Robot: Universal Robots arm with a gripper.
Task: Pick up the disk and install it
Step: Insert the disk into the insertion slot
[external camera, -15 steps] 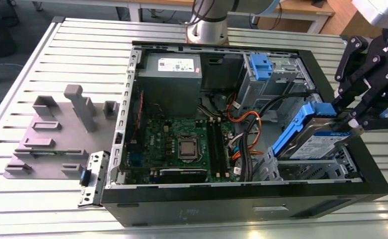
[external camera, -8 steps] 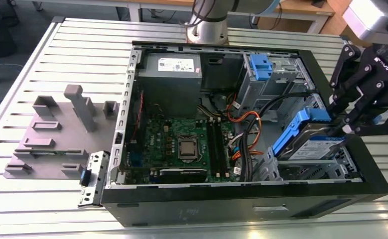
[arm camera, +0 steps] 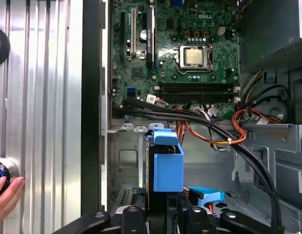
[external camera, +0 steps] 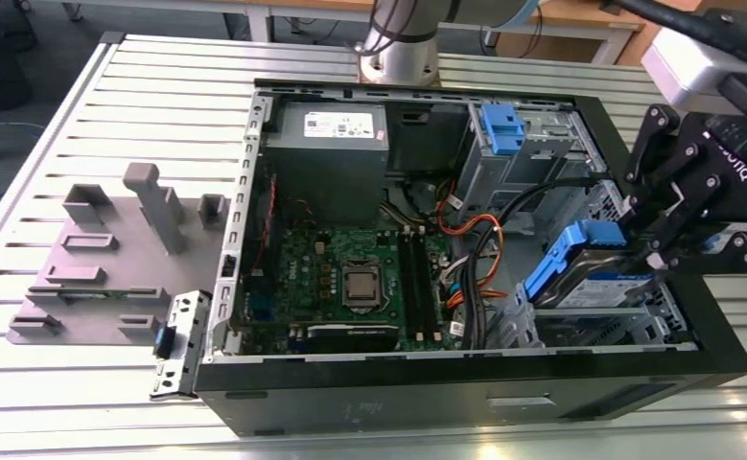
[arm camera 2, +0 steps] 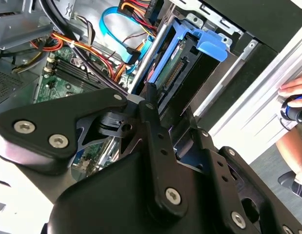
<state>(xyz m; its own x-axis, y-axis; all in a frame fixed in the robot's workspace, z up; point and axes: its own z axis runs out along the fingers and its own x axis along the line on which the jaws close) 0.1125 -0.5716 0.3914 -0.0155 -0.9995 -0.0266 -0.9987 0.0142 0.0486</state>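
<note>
Treat the disk [external camera: 597, 280] as a dense, rigid slab. I judge it heavy for its size, smooth on its metal faces and easily hurt by knocks. It wants a firm hold on its long sides through the plastic frame, never on the connector [arm camera 2: 176, 73] end.

Your gripper [external camera: 655, 251] looks to be doing just that, with its fingers pressed in on the disk's sides, pinching it.

The disk hangs tilted over the drive cage [external camera: 610, 321] inside the computer case [external camera: 476, 388]. That is at the case corner nearest the camera, on the exterior view's right, and the disk sits partly down between the cage walls.

It is a flat silver rectangle with a blue-and-white label [external camera: 618, 285]. A blue carrier [arm camera: 168, 163] wraps it, and the carrier's handle tab juts out. Mind the black cables [arm camera: 190, 115] running just beside it.
</note>
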